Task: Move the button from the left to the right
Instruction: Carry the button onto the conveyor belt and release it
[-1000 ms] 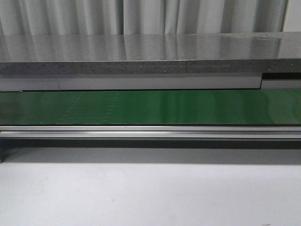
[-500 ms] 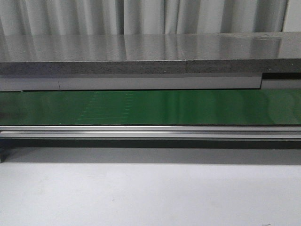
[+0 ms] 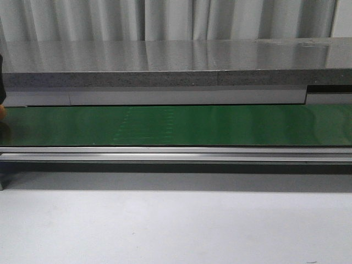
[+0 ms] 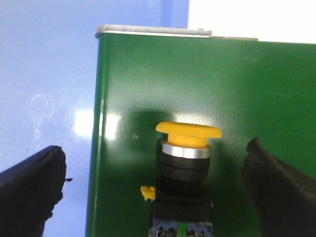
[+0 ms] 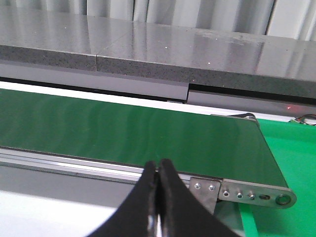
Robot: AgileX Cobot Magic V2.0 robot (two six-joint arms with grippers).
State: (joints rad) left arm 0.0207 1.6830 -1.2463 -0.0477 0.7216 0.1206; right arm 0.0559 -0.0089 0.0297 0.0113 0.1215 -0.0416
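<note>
The button [image 4: 187, 148] has a yellow mushroom cap on a black body. It lies on the green conveyor belt [image 4: 247, 84] near the belt's end. My left gripper [image 4: 155, 150] is open, with its black fingers [image 4: 34, 185] wide apart on either side of the button and not touching it. In the front view only an orange speck [image 3: 2, 111] under a dark shape shows at the far left edge. My right gripper [image 5: 158, 170] is shut and empty, in front of the belt's near rail close to its right end.
The green belt [image 3: 176, 125] runs left to right across the front view, with a metal rail [image 3: 176, 153] along its near side. A grey stone-like shelf [image 3: 165, 66] stands behind it. A white table surface [image 3: 176, 225] lies in front. A bolted bracket [image 5: 256, 193] ends the belt on the right.
A dark shape and an orange speck have appeared at the front view's far left edge. Faint marks on the belt have shifted to the right.
</note>
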